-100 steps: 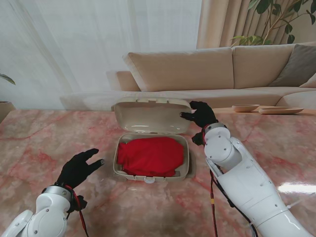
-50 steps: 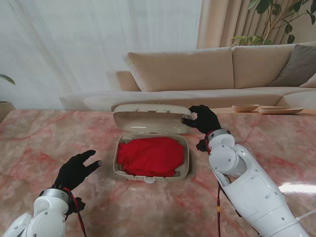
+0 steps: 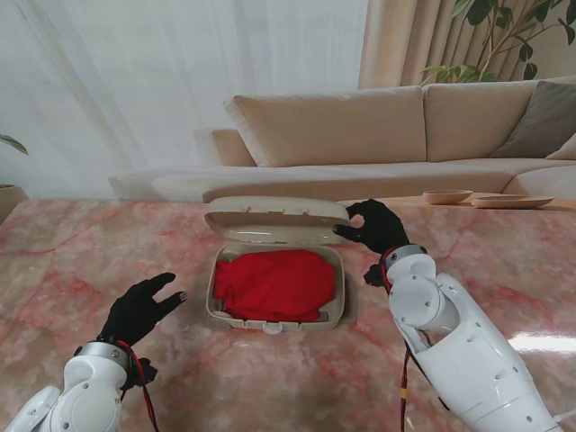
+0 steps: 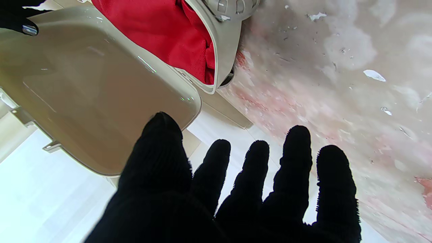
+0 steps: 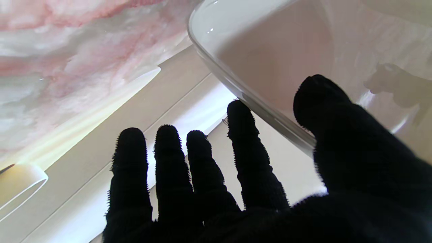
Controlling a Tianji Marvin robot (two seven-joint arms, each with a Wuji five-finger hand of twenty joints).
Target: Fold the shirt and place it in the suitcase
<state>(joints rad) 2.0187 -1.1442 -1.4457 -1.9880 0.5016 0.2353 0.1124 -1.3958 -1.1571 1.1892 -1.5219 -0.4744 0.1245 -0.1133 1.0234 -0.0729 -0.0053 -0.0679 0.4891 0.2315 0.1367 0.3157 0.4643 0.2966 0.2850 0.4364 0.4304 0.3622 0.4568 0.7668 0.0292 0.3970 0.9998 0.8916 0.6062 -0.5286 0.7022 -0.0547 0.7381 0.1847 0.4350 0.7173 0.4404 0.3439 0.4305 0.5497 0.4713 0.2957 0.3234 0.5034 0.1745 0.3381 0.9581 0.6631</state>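
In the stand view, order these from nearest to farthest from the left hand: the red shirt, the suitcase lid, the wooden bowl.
1. red shirt, in the open suitcase, right of the left hand.
2. suitcase lid, farther from me, behind the shirt.
3. wooden bowl, far right, by the sofa.

One suitcase (image 3: 274,270) sits on the desk (image 3: 81,261), with one red shirt (image 3: 274,283) in it and one lid (image 3: 274,216). Two gloved hands show: one left hand (image 3: 139,309) and one right hand (image 3: 371,227). Two shallow dishes (image 3: 447,196) lie far off, beside one sofa (image 3: 378,135).
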